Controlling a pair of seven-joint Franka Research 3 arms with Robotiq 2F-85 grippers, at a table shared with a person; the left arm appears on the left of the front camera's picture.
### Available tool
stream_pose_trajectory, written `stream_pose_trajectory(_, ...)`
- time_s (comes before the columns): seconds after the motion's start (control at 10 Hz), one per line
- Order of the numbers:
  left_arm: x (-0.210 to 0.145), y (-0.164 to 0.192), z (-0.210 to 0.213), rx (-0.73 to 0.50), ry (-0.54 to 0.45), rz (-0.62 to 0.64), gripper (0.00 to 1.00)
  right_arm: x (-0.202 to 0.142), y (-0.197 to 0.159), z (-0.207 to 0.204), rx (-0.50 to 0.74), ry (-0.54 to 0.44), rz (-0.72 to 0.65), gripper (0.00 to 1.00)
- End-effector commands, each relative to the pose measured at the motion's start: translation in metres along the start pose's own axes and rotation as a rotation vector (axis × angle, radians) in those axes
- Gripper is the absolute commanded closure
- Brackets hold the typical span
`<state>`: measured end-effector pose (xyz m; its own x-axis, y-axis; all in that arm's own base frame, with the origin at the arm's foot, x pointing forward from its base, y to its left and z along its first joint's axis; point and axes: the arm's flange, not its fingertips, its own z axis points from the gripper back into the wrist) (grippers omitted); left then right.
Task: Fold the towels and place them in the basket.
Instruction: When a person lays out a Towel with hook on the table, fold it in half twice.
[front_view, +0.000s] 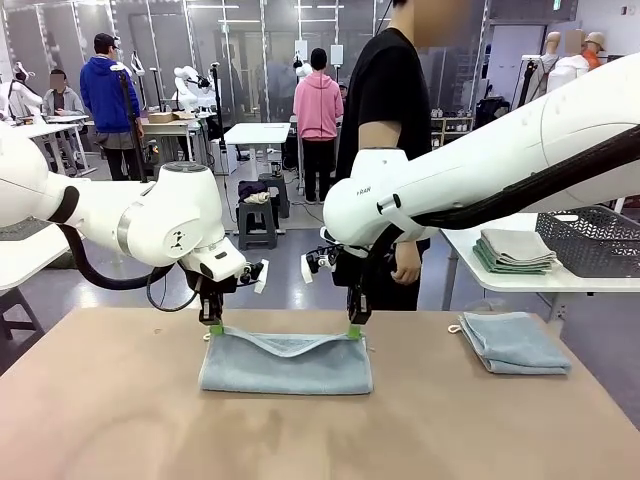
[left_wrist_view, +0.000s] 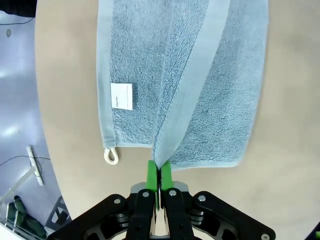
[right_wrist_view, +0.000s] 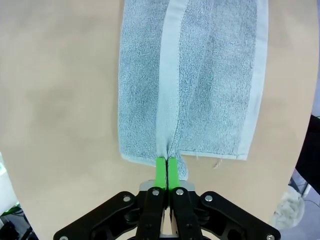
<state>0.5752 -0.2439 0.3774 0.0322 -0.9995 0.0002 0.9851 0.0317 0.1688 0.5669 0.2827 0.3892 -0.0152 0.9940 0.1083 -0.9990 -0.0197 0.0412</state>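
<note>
Left gripper (front_view: 215, 326) and right gripper (front_view: 354, 329) each clamp an upper-layer corner of light blue-grey terry towel (front_view: 285, 368) near tan table's (front_view: 300, 440) far edge, likely for folding over.

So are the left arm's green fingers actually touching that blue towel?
Touching: the left wrist view shows the left fingers pinched shut on the edge of the towel.
</note>
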Motion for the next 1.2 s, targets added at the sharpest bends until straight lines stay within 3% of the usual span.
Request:
stream_pose_trajectory(0.0,-0.002,-0.001,0.0,0.003,0.003,-0.013,0.96,-0.001,0.001,-0.002,-0.001,0.003,-0.001,0.99)
stream_pose_trajectory(0.5,0.01,0.009,-0.006,0.0,-0.025,-0.018,0.96,0.005,-0.021,-0.023,0.011,-0.024,0.028,0.99)
stream_pose_trajectory(1.1,0.0,0.045,-0.03,0.023,-0.016,0.061,0.96,-0.012,-0.058,-0.037,0.014,0.003,-0.048,0.99)
